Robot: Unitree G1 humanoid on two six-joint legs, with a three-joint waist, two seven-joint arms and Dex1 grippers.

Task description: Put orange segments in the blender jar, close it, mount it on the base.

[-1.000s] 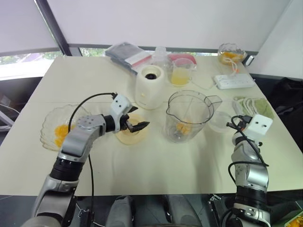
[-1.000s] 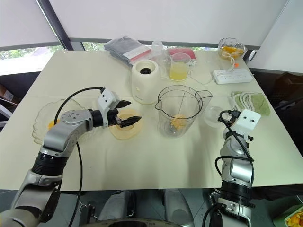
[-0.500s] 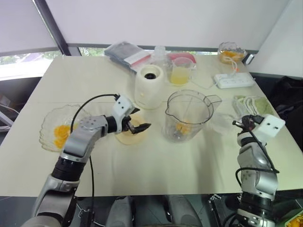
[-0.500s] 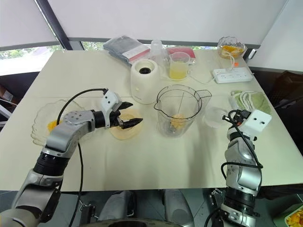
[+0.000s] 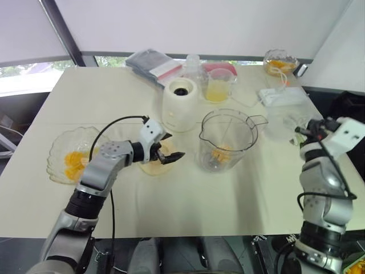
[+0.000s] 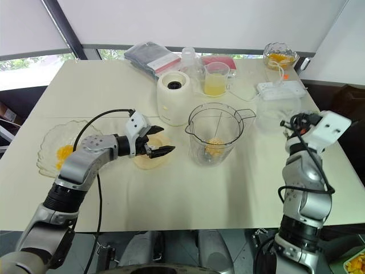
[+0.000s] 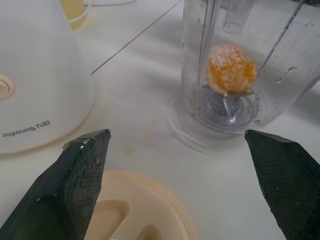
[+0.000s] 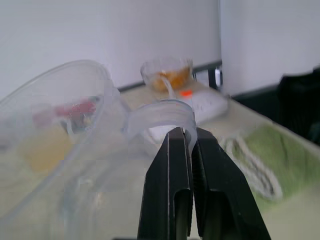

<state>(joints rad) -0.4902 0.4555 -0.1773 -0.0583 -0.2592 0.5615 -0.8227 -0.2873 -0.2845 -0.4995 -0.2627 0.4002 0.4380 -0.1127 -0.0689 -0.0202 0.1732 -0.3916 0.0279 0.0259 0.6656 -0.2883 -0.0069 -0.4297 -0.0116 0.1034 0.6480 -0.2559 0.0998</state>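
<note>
The clear blender jar [image 5: 228, 140] stands mid-table with an orange segment [image 7: 231, 69] at its bottom. The cream blender base [image 5: 181, 104] is just behind it on the left. My left gripper [image 5: 171, 154] is open and low over a cream round lid [image 5: 154, 165], pointing at the jar. A glass dish [image 5: 71, 160] of orange segments lies at the left. My right gripper [image 5: 297, 130] is shut on the handle of a clear cup [image 5: 282, 114], held in the air to the right of the jar. In the right wrist view the fingers [image 8: 170, 165] pinch that handle.
At the back stand a measuring cup of juice [image 5: 218, 85], a dark packet [image 5: 154, 63], a white power strip [image 5: 279, 94] with its cable, and a glass bowl of orange pieces [image 5: 279, 60]. A green cloth [image 6: 311, 123] lies by the right edge.
My right gripper has lifted the clear cup off the table, up and towards the back. My left gripper has crept a little towards the jar, still open.
</note>
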